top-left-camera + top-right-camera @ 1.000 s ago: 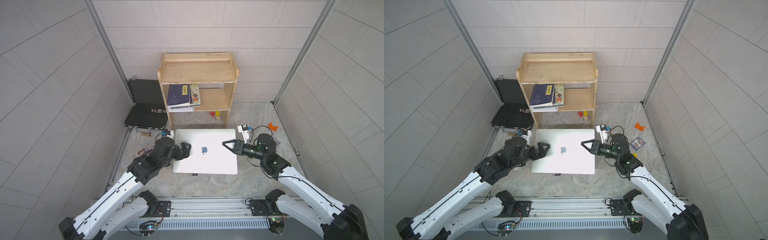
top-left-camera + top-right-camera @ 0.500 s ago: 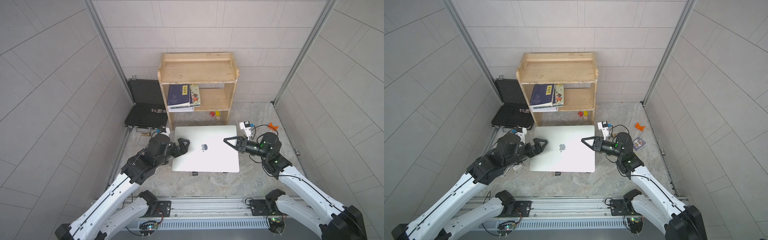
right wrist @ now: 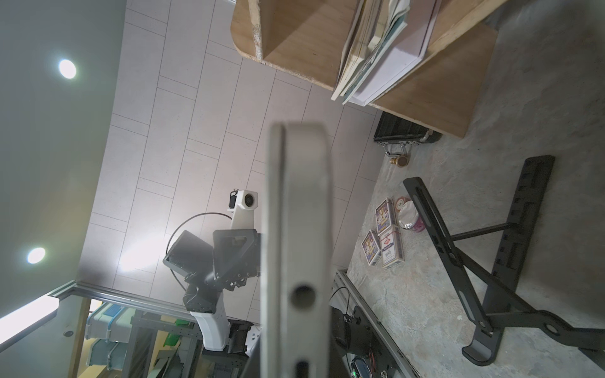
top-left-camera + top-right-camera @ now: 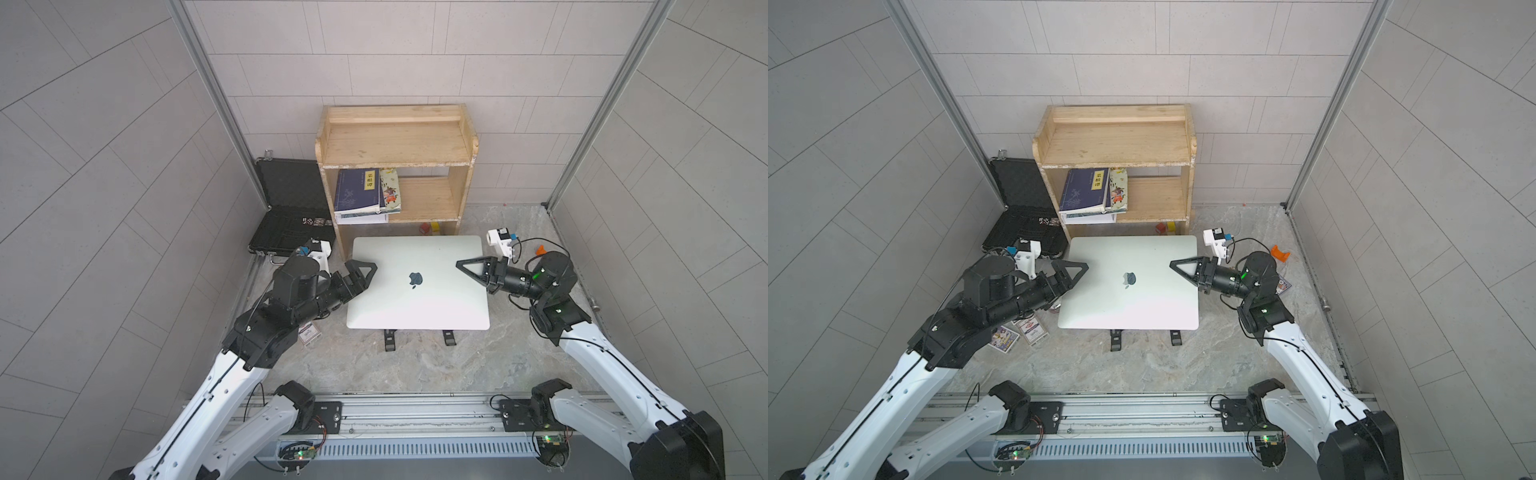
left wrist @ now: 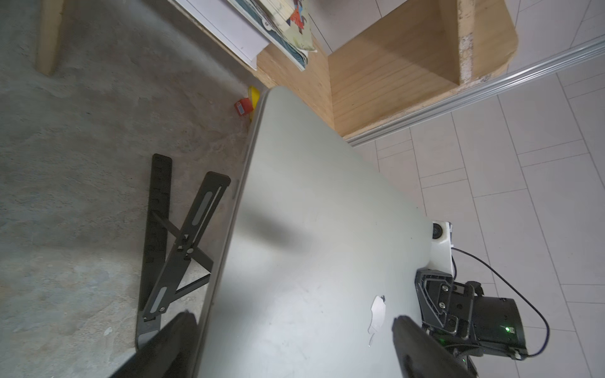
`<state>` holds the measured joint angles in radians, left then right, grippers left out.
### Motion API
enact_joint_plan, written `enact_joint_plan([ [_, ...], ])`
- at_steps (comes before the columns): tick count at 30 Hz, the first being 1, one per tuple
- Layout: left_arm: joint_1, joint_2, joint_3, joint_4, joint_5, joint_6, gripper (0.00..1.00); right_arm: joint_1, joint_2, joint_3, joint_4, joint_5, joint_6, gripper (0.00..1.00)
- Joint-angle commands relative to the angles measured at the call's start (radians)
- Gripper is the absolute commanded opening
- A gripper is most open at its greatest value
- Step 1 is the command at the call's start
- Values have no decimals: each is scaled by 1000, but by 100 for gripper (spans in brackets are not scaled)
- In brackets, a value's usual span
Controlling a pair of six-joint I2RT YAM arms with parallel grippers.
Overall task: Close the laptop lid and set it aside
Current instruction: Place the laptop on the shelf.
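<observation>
We find the right gripper (image 4: 464, 266) clamped tight on the laptop (image 4: 415, 303) at its right edge, upper finger lying flat on the laptop lid (image 4: 1133, 303). In the right wrist view that edge fills the middle, blurred, with the lid seam closed; the gripper's own tips are hard to make out there. The left gripper (image 4: 369, 271) stands wide, straddling the left edge, with one of its fingers (image 5: 417, 343) above the lid and its partner below. We cannot tell whether either touches metal.

Edges: the far edge lies close to the legs of the wooden shelf (image 4: 395, 141). The near edge overhangs the black stand (image 3: 491, 261), of which only two feet show in both top views. The base is held clear above the stand. Bare table (image 4: 415, 365) runs from the near edge to the rail. Cards (image 4: 1017, 332) lie under the left arm, and the black briefcase (image 4: 291, 208) sits left of the shelf. The logo faces up, between the two grippers.
</observation>
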<state>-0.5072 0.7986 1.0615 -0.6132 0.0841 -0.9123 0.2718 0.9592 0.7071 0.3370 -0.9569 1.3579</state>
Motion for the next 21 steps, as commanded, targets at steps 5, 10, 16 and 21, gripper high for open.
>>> enact_joint_plan([
  [5, 109, -15, 26, 32, 234, -52, 93, -34, -5, 115, 121, -8, 74, 0],
  [10, 165, -52, -18, 78, 325, -105, 89, -37, 6, 117, 169, -14, 125, 0],
  [16, 201, -54, -38, 140, 422, -166, 82, -39, 40, 131, 237, -19, 177, 0],
  [21, 209, -46, -35, 155, 461, -187, 79, -39, 79, 181, 253, -22, 198, 0],
])
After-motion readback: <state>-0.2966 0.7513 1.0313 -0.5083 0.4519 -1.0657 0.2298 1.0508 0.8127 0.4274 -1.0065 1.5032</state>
